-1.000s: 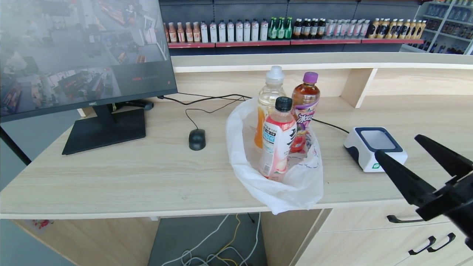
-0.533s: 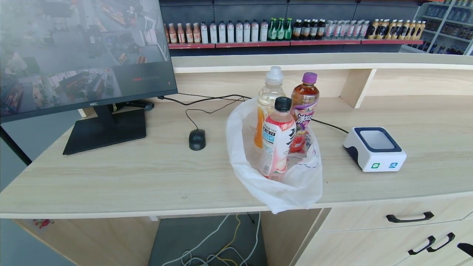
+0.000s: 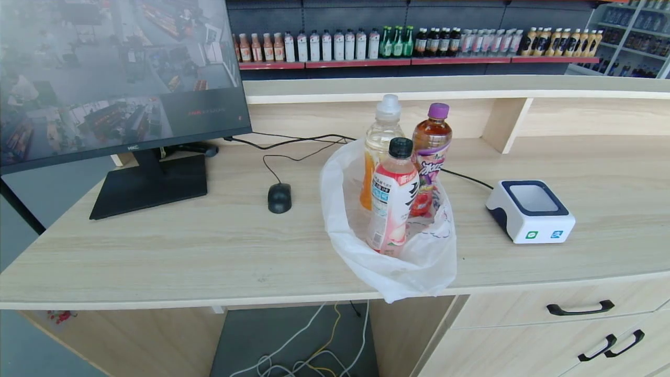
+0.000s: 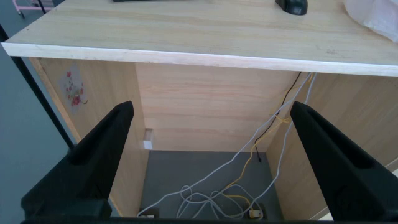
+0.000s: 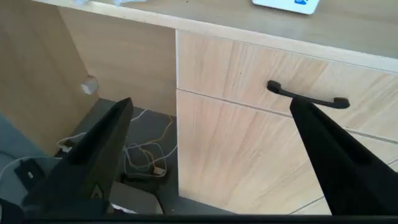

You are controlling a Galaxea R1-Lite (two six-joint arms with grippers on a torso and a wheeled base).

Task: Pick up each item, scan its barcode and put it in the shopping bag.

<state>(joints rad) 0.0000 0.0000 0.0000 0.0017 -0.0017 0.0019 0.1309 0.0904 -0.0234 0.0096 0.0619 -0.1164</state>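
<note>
Bottles [image 3: 393,199] upright in shopping bag [image 3: 398,272], right jaws apart, lowered from scanner [image 3: 529,212] to drawer front [image 5: 236,74], left jaws apart.

1. The gripper [image 4: 211,109] hangs below the front edge of the counter [image 4: 186,37], fingers spread wide with nothing between them.
2. A mouse [image 4: 292,5] lies on the counter, with a bit of white bag [image 4: 373,15] near it.
3. Cables [image 4: 211,186] trail through the recess beneath.
4. What looks like a floral sticker [image 4: 73,89] marks a side panel.
</note>
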